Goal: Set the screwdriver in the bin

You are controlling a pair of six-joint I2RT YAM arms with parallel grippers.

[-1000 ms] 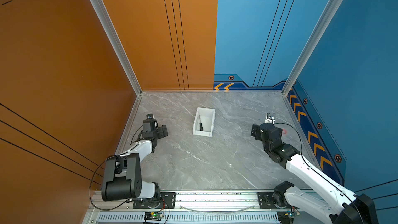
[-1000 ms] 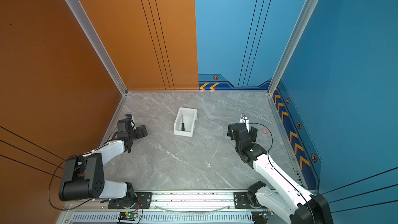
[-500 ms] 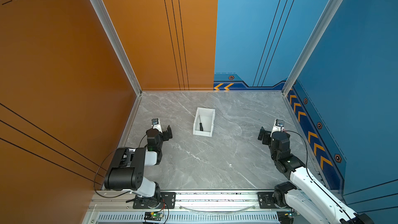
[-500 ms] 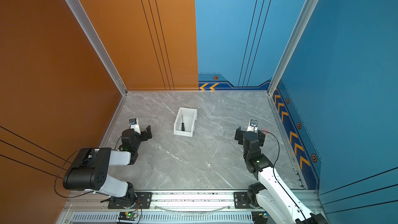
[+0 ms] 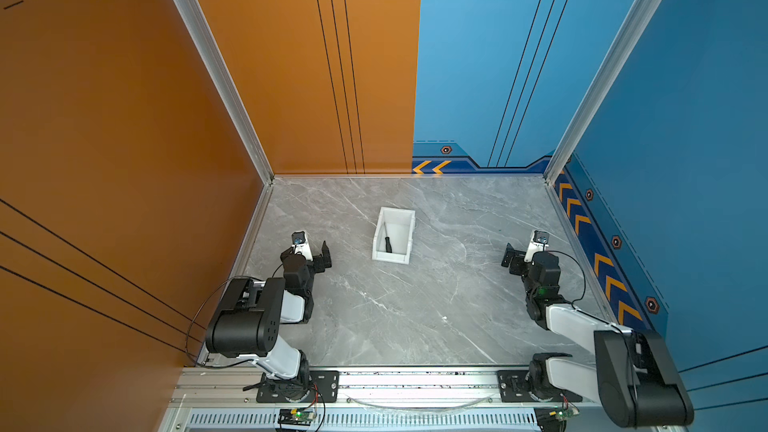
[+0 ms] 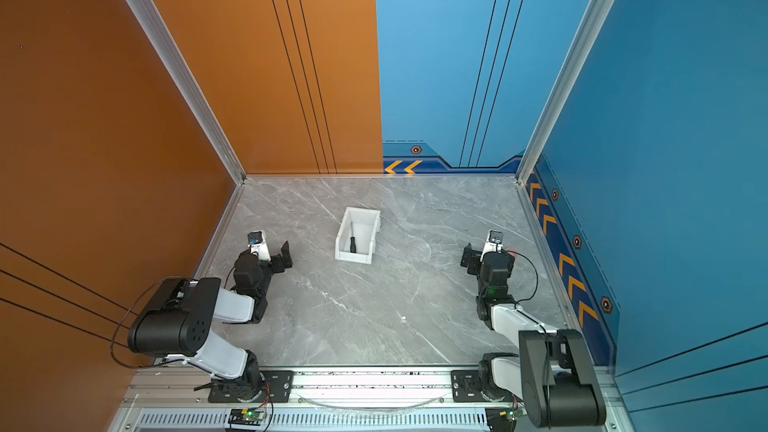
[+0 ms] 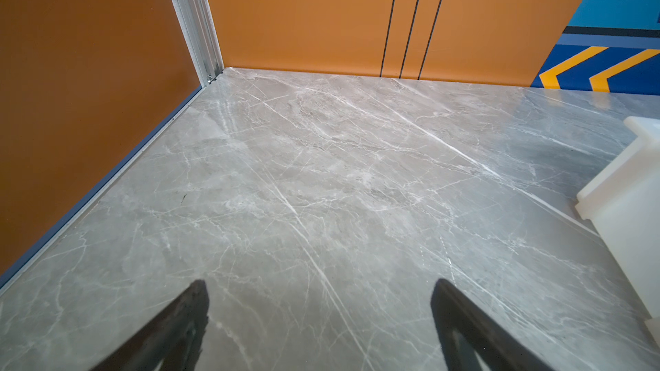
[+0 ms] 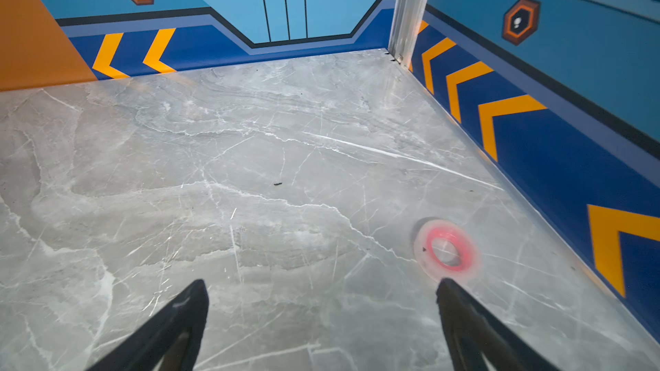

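1. Black screwdriver (image 5: 387, 243) lies flat inside the white bin (image 5: 394, 259), along its left wall, with the thick handle at the near end and the thin shaft pointing far. We note the same lie for the screwdriver (image 6: 352, 244) in both top views.
2. Bin stands upright on the grey marble table (image 5: 415, 305), a little left of centre in the far half, its lower lipped front facing near.
3. Left gripper (image 7: 319, 285): jaws stand wide apart with only bare marble between them, so nothing is held. It sits low over the table, left of the bin and level with its near end, apart from it.
4. Right gripper (image 8: 321, 284): jaws equally wide and empty, well to the right of the bin, near the blue right wall (image 5: 665, 160).
5. Pinkish disc (image 8: 446, 249) with a red ring lies flat on the table just beside one jaw tip of the right gripper. It is blurred, and we cannot tell what it is.
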